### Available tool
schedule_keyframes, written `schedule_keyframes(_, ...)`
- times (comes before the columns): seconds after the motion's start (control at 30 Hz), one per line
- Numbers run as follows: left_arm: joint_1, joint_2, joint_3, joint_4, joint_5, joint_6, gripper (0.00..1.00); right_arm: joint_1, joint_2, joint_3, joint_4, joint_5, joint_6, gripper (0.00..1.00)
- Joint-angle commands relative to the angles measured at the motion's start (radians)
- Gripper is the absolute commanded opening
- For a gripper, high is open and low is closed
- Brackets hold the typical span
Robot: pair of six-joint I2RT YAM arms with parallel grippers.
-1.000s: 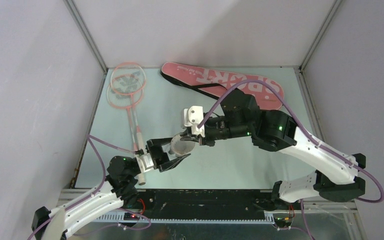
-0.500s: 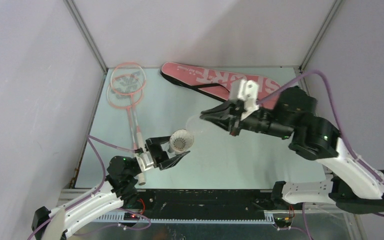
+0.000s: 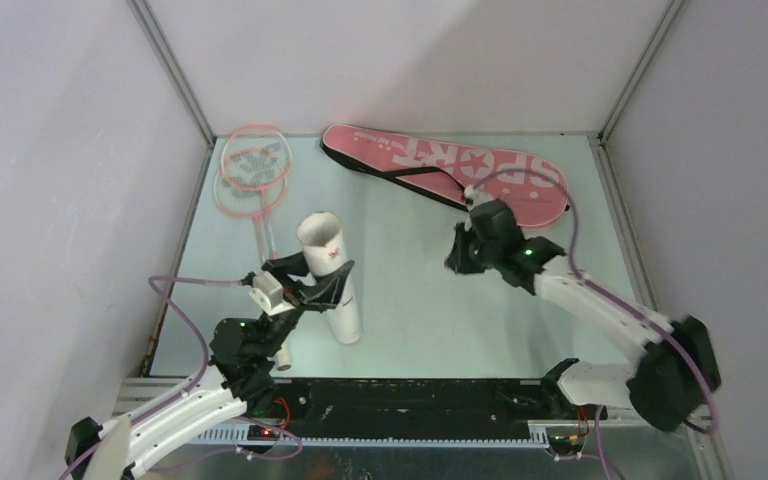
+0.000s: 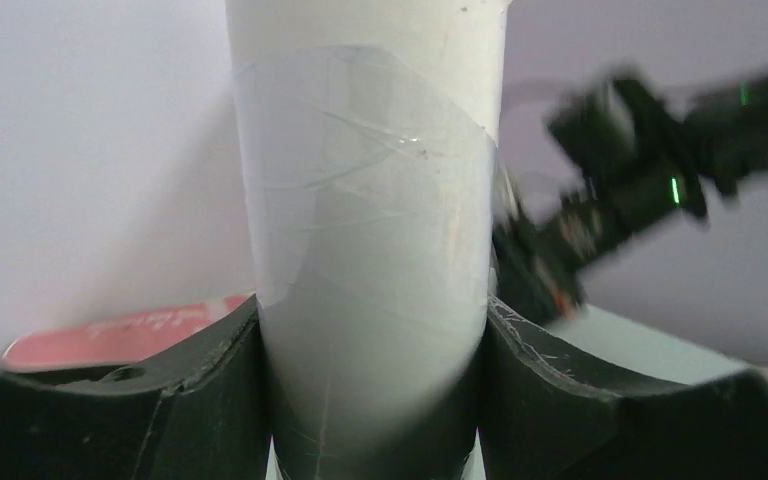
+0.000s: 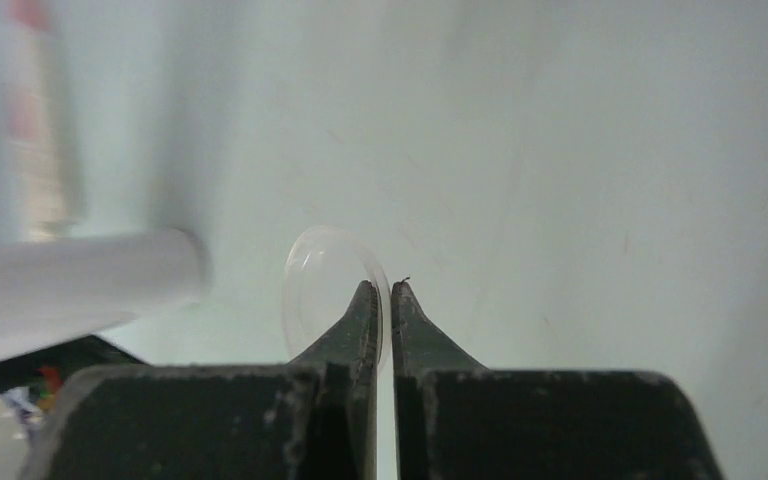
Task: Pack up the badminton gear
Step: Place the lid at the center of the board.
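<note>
White tube (image 3: 345,312) stands open-end up on the worktop (image 3: 415,305), clamped in our left gripper (image 3: 317,275). Our right gripper (image 5: 381,300) pinches what looks like a clear round cap (image 5: 318,280). Rackets (image 3: 252,170) and the pink bag (image 3: 440,160) lie at the far edge.

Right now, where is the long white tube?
In the top view, the tube sits at the table's near left, clamped in the left gripper, right of the rackets.

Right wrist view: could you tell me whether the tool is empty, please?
No, the right tool is shut on a clear round lid.
</note>
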Motion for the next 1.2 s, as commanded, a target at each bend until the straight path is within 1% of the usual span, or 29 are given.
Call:
schedule_keyframes(0.0, 0.000, -0.004, -0.002, 0.029, -0.339, -0.146, 0.48, -0.033, 0.108, -0.126, 0.135, -0.040, 0.142, 0.00)
schedule_keyframes(0.1, 0.000, -0.006, 0.005, 0.015, -0.370, -0.154, 0.46, -0.039, 0.212, -0.154, 0.209, -0.033, 0.137, 0.00)
schedule_keyframes(0.13, 0.000, -0.005, 0.005, 0.008, -0.371, -0.154, 0.45, -0.039, 0.242, -0.155, 0.213, -0.020, 0.138, 0.02)
schedule_keyframes(0.2, 0.000, 0.000, -0.001, 0.009, -0.380, -0.149, 0.45, -0.039, 0.277, -0.158, 0.218, 0.000, 0.121, 0.11)
schedule_keyframes(0.23, 0.001, 0.003, -0.003, 0.010, -0.381, -0.147, 0.45, -0.038, 0.285, -0.162, 0.212, 0.006, 0.116, 0.19)
schedule_keyframes(0.27, 0.000, 0.003, -0.004, 0.005, -0.370, -0.140, 0.45, -0.039, 0.293, -0.163, 0.203, 0.015, 0.100, 0.25)
schedule_keyframes(0.3, 0.000, 0.004, -0.003, 0.001, -0.361, -0.136, 0.45, -0.037, 0.292, -0.165, 0.196, 0.025, 0.091, 0.39)
schedule_keyframes(0.33, 0.001, 0.005, 0.000, -0.012, -0.342, -0.131, 0.45, -0.035, 0.276, -0.165, 0.183, 0.032, 0.067, 0.46)
schedule_keyframes(0.37, 0.001, 0.008, 0.002, -0.017, -0.333, -0.125, 0.45, -0.028, 0.263, -0.167, 0.176, 0.033, 0.046, 0.55)
schedule_keyframes(0.43, 0.001, 0.014, 0.014, -0.055, -0.311, -0.112, 0.45, 0.001, 0.209, -0.171, 0.161, 0.084, -0.026, 0.65)
schedule_keyframes(0.47, 0.001, 0.017, 0.023, -0.067, -0.300, -0.107, 0.45, 0.032, 0.168, -0.177, 0.161, 0.093, -0.104, 0.67)
schedule_keyframes(0.5, 0.001, 0.018, 0.026, -0.089, -0.292, -0.097, 0.46, 0.051, 0.153, -0.179, 0.162, 0.093, -0.145, 0.69)
schedule_keyframes(0.53, 0.001, 0.019, 0.032, -0.097, -0.266, -0.091, 0.46, 0.090, 0.132, -0.183, 0.163, 0.062, -0.239, 0.70)
schedule_keyframes(0.6, 0.001, 0.022, 0.033, -0.106, -0.226, -0.074, 0.46, 0.149, 0.133, -0.185, 0.165, -0.016, -0.359, 0.68)
schedule_keyframes(0.67, 0.001, 0.029, 0.033, -0.106, -0.203, -0.069, 0.46, 0.181, 0.165, -0.177, 0.175, -0.065, -0.419, 0.65)
schedule_keyframes(0.73, 0.000, 0.037, 0.038, -0.110, -0.191, -0.065, 0.46, 0.189, 0.208, -0.154, 0.185, -0.077, -0.419, 0.62)
schedule_keyframes(0.83, 0.001, 0.046, 0.042, -0.119, -0.190, -0.061, 0.45, 0.199, 0.279, -0.121, 0.205, -0.005, -0.402, 0.59)
schedule_keyframes(1.0, 0.001, 0.062, 0.041, -0.114, -0.181, -0.065, 0.45, 0.225, 0.394, -0.057, 0.215, 0.079, -0.401, 0.51)
schedule_keyframes(1.07, 0.001, 0.068, 0.039, -0.117, -0.178, -0.064, 0.44, 0.238, 0.419, -0.048, 0.220, 0.087, -0.419, 0.48)
schedule_keyframes(1.1, 0.001, 0.071, 0.039, -0.118, -0.179, -0.063, 0.44, 0.249, 0.425, -0.045, 0.225, 0.090, -0.428, 0.45)
schedule_keyframes(1.17, 0.001, 0.074, 0.038, -0.119, -0.180, -0.063, 0.44, 0.259, 0.441, -0.039, 0.213, 0.084, -0.437, 0.41)
